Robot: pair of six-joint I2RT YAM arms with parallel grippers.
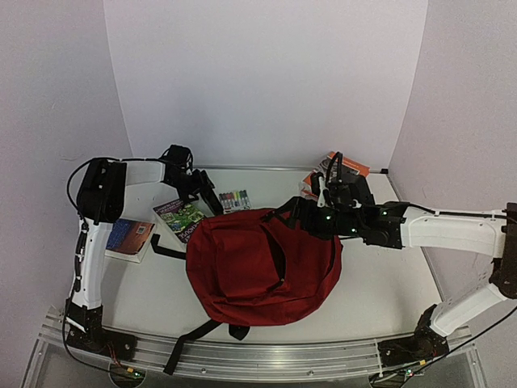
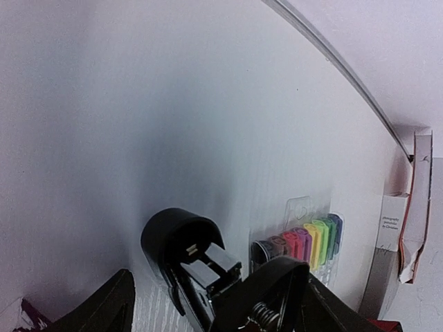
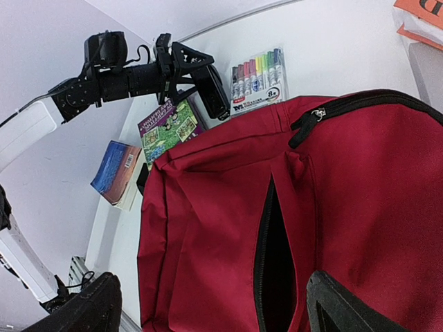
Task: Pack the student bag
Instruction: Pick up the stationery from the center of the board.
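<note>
The student bag (image 1: 258, 267), dark red with black straps, lies flat mid-table. Its front pocket zip (image 3: 273, 256) gapes open; the main zip (image 3: 360, 104) looks shut. My right gripper (image 3: 214, 311) is open and empty, hovering over the bag's back right part (image 1: 303, 214). My left gripper (image 2: 218, 315) is open at the back left (image 1: 200, 187), fingers either side of a black stapler (image 2: 190, 259). There is a gap between the stapler and the left finger. The stapler also shows in the right wrist view (image 3: 214, 93).
A pack of coloured markers (image 1: 234, 199) lies behind the bag, right of the stapler. A green book (image 1: 179, 217) and a blue book (image 1: 129, 237) lie left of the bag. Orange-and-white booklets (image 1: 335, 171) sit at the back right. Bag straps trail toward the near edge (image 1: 194, 335).
</note>
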